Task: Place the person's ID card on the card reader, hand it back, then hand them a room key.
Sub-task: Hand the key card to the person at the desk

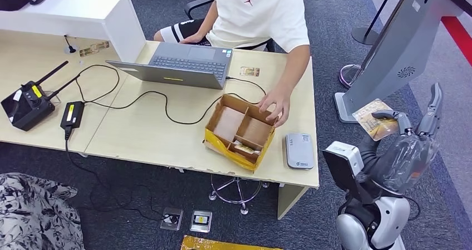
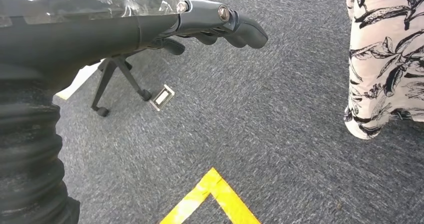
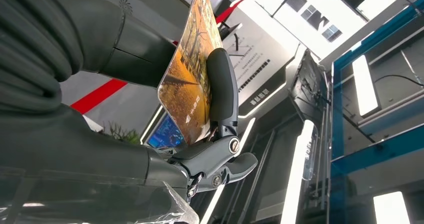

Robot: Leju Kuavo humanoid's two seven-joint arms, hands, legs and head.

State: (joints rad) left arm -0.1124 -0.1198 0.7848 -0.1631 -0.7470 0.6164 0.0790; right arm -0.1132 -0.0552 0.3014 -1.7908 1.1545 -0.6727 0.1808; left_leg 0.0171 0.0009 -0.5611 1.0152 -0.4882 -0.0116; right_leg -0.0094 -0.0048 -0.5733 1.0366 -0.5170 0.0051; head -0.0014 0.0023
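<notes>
Card point(image 1: 377, 118) is sitting pinched in right hand point(image 1: 409, 128); left hand point(image 2: 210, 24) is hanging curled, empty. Risk: shallow grip slipping during handover.

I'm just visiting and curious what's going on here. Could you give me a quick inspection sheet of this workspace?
Surface: pale wooden desk.
Job's things: grey card reader near the desk's corner; patterned card held up off the desk.
Clutter: laptop, divided cardboard box that a person's hand touches, black radio unit.
Hands: right hand pinches the card; left hand holds nothing.
Cables: black cable crossing the desk.
Surroundings: grey carpet, yellow floor tape, kiosk.
</notes>
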